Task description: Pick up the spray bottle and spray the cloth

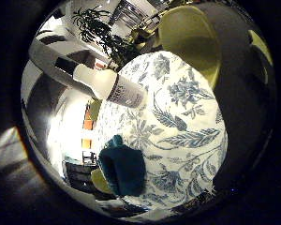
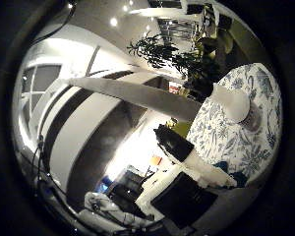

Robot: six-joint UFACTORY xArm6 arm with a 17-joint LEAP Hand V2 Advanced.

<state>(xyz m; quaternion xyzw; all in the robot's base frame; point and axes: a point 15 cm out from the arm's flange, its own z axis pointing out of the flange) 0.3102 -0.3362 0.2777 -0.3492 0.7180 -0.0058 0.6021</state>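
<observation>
Fingers: you are seeing one white and black finger of the hand (image 2: 187, 157) reaching into the thumb-side view, fairly straight and closing round nothing; the little-finger-side view is showing no part of the hand, so judge it as open and empty.

Spray bottle: the spray bottle (image 1: 110, 84) is standing on the floral tablecloth (image 1: 187, 131), out ahead of the palm and apart from the finger, with bare cloth showing between them. Nothing is touching it.

Long axis: the bottle looks upright on its base, its body running up from the tablecloth; you are looking at it at a slant, so its top is leaning across the view. I cannot make out the trigger or nozzle, or which way it is facing.

Key relation: the coming move is turning on that gap. By my judgement you are needing to bring the palm in toward the bottle's side, across its long axis, so the fingers can curl round the body.

Look of the bottle: white and smooth, cylindrical, with a darker labelled band round one end. It is likely to be slippery and easy to tip if the fingers are nudging it before wrapping.

Cloth: the teal cloth (image 1: 124, 168) is lying bunched on the same tablecloth, well apart from the bottle and closer to the palm.

Progress: the pick-up is not yet done.
</observation>
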